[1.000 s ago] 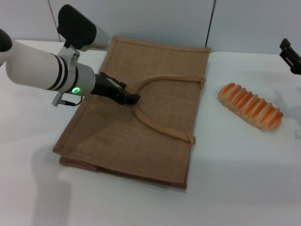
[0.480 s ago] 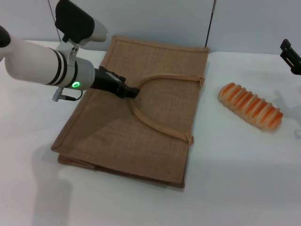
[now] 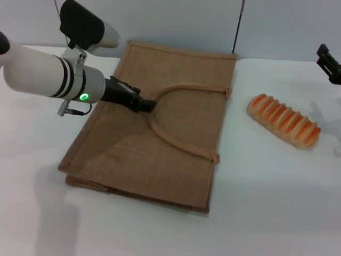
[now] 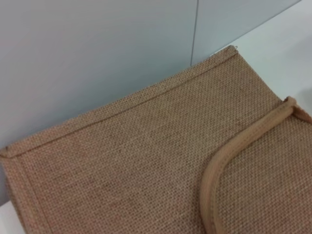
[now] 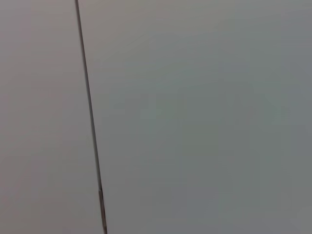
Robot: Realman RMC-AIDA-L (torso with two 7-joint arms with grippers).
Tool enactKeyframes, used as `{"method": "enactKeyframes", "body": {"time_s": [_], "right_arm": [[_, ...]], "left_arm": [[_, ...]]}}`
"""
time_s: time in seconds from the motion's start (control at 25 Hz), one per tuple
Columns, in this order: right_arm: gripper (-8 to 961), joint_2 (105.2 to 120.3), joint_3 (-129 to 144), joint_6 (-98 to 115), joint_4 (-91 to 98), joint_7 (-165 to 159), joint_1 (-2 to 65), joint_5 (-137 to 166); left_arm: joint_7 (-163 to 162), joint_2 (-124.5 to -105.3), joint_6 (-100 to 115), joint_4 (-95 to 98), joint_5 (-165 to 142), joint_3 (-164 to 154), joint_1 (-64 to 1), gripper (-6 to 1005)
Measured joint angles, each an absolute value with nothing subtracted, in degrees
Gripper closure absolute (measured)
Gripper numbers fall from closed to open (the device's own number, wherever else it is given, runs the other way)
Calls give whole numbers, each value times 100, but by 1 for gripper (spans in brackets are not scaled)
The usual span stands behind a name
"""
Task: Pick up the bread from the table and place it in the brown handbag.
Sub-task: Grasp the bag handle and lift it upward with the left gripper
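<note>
The bread, cream with orange-brown ribs, lies on the white table to the right of the brown handbag. The handbag lies flat, its mouth side facing the bread. My left gripper sits at the bend of the upper tan handle and is part open. The left wrist view shows the bag's weave and the handle curving across it. Only a dark part of my right gripper shows, at the far right edge beyond the bread.
A grey wall with a thin dark seam stands behind the table. The bag's far edge lies close to that wall. Bare tabletop lies in front of the bag and around the bread.
My left gripper has shifted a little up and to the left, and the handle's bend has moved with it. The bread and the right arm have not moved.
</note>
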State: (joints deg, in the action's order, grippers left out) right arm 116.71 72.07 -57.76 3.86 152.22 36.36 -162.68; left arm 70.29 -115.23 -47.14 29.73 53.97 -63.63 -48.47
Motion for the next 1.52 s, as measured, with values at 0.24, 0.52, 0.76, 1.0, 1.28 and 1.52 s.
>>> {"method": "enactKeyframes", "body": {"time_s": [0.24,0.52,0.76,1.0,1.28,1.52], "right_arm": [[180,11663,7207,-5766,371,15222,3641,-16268],[180,11653,7207,-5760,371,15222,3613,-16269],[180,11654,7207,-5756,375,15222,3608,-16268],[180,11654,7207,-5697,362,15224,3628,-16267],[180,11654,7207,-5659,363,15239,3639,-16259],[180,11654,7207,-5659,356,15248,3642,-16259]], "left_arm": [[6978,-11520,-4738,2970,5388,-6388,-4855,405],[6958,-11533,-4717,2970,5357,-6395,-4843,409],[6837,-11509,-4708,2970,5349,-6392,-4844,413],[6816,-11485,-4702,2971,5344,-6405,-4871,417],[6813,-11485,-4693,2971,5343,-6418,-4880,421],[6814,-11496,-4685,2971,5343,-6417,-4899,425]]}}
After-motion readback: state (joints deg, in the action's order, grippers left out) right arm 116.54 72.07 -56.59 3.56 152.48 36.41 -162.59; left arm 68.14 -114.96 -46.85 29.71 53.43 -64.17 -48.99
